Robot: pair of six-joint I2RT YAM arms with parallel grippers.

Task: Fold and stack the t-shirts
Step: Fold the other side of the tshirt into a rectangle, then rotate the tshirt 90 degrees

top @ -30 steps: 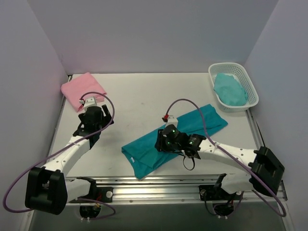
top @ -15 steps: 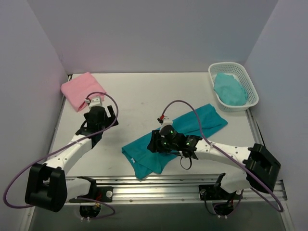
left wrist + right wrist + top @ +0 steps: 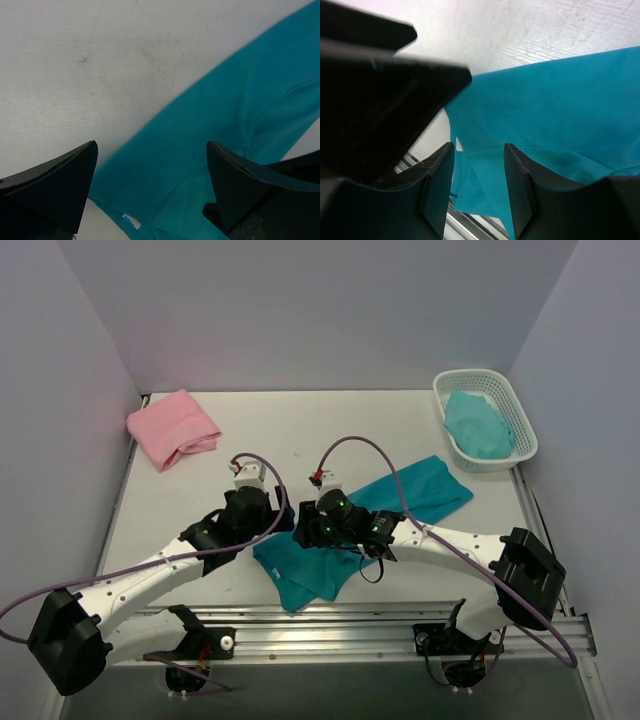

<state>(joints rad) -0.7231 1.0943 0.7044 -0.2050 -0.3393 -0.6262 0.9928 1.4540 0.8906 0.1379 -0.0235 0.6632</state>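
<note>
No text, brand, number or sign can be read in any of the views. The only candidate is a small white tag (image 3: 131, 221) at the edge of the teal t-shirt (image 3: 210, 145), seen in the left wrist view. Whatever is printed on it is too small and blurred to make out.

the teal t-shirt (image 3: 420, 490) is soft matt cloth, the table (image 3: 290, 430) scuffed matt white, the basket (image 3: 468, 376) latticed plastic.
</note>
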